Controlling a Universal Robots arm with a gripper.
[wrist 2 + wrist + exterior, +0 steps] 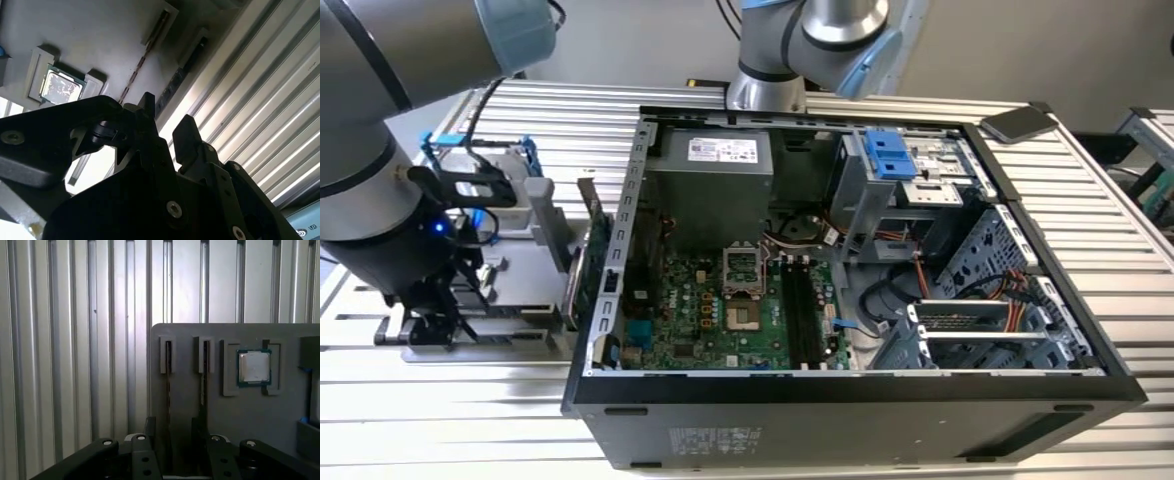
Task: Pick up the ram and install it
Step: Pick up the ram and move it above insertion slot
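Note:
Two rams stand on edge in narrow slots of a grey holder plate [186,390] [100,40]. The ram [168,370] [172,87] in the slot farther from the processor runs straight into the gap between my fingers. My gripper [174,424] [166,117] is open, with one black finger on each side of that stick and a visible gap to it. The other ram [205,370] [140,62] stands just outside one finger. In the exterior view my gripper [427,320] hangs low over the holder [520,290], on the exterior view's left of the computer case.
A processor [254,367] [61,89] lies in a pocket of the same plate beside the sticks. The open case [854,390] shows the motherboard's long black slots [801,310]. A green card [594,260] stands against the case wall. A second arm's base [767,85] stands behind. The table is ribbed metal.

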